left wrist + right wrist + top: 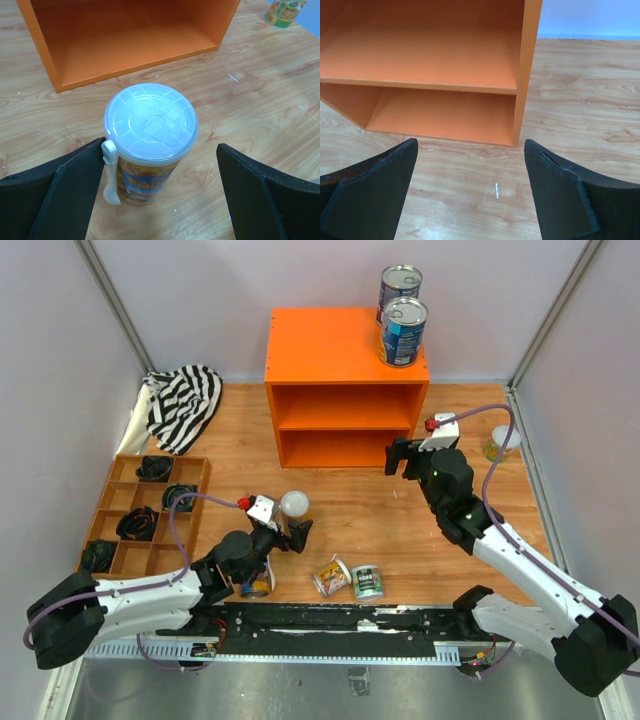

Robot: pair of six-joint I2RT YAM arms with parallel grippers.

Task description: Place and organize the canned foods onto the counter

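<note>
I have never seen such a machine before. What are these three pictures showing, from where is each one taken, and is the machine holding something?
You see two robot arms fixed at a table's near edge, each ending in a two-finger gripper. The top picture looks down from above. The other two come from cameras on the wrists, so the black fingers frame them.

The orange counter carries two blue cans. More cans lie on the wooden table, beside a brown tray and a striped cloth.

The left gripper is open around a white-lidded can, not yet squeezing it. The right gripper is open and empty, facing the counter.
</note>
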